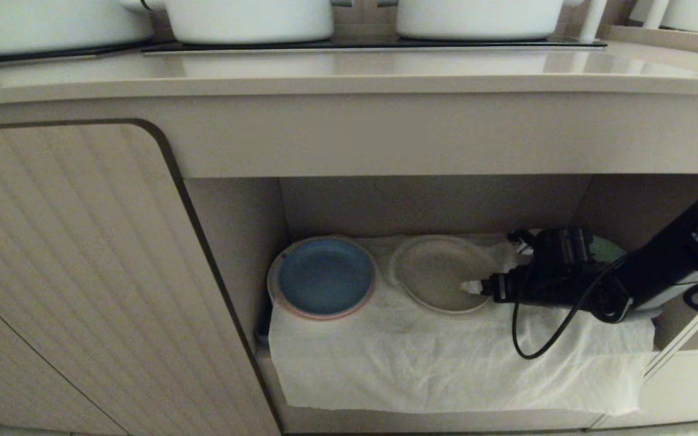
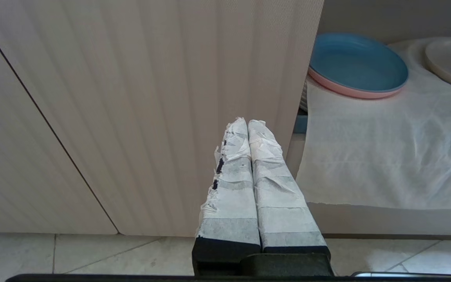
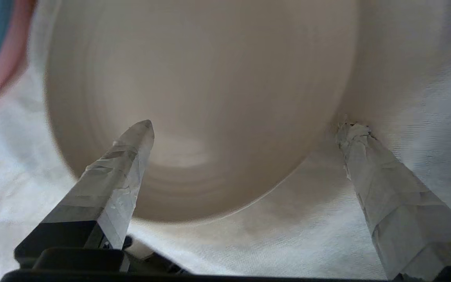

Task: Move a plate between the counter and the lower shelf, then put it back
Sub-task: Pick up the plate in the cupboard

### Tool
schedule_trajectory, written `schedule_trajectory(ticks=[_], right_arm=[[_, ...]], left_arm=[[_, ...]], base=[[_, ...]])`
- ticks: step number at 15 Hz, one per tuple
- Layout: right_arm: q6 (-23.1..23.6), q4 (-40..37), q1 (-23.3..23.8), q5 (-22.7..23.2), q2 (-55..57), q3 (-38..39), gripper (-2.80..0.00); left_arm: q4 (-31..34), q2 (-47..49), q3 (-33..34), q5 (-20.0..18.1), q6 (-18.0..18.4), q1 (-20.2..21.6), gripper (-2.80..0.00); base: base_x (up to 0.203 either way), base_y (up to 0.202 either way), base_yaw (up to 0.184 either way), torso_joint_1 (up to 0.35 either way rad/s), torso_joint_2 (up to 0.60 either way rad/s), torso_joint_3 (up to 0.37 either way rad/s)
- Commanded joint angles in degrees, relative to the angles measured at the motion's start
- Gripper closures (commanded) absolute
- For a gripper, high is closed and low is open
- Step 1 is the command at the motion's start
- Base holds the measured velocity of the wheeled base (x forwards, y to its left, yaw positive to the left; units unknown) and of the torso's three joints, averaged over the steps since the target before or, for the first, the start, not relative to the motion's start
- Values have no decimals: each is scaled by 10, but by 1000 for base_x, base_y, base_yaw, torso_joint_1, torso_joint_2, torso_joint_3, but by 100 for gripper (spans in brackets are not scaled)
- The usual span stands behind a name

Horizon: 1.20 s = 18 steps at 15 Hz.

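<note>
- Right tool point(image 3: 245, 129) spread wide over the plate point(image 1: 443, 274) on the lower shelf point(image 1: 446, 363), gripping nothing.
- Left tool point(image 2: 248, 125) pressed closed, empty.
- No readable writing.

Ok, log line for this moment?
right gripper: jaws open at plate rim | plate: on lower shelf | left gripper: shut, parked

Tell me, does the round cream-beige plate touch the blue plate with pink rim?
Apart. In the head view, white cloth shows between cream-beige plate and blue plate.
</note>
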State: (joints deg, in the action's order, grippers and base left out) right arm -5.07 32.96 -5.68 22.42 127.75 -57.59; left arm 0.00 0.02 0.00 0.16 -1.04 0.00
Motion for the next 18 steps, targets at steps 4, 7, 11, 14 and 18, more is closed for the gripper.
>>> schedule_trajectory(ticks=[4, 7, 11, 14, 18], right_arm=[[-1, -1, -11, -38, 4, 0, -280], [-1, 3, -17, -39, 4, -1, -280], [-1, 6, -23, -40, 5, -1, -280], [-2, 5, -27, -62, 6, 0, -280], [-2, 6, -28, -63, 6, 0, -280]], left_arm=[[0, 0, 0, 0, 0, 0, 0], [0, 0, 0, 0, 0, 0, 0], [0, 0, 0, 0, 0, 0, 0], [0, 0, 0, 0, 0, 0, 0], [0, 0, 0, 0, 0, 0, 0]], base=[[0, 0, 0, 0, 0, 0], [0, 0, 0, 0, 0, 0], [0, 0, 0, 0, 0, 0], [0, 0, 0, 0, 0, 0], [0, 0, 0, 0, 0, 0]])
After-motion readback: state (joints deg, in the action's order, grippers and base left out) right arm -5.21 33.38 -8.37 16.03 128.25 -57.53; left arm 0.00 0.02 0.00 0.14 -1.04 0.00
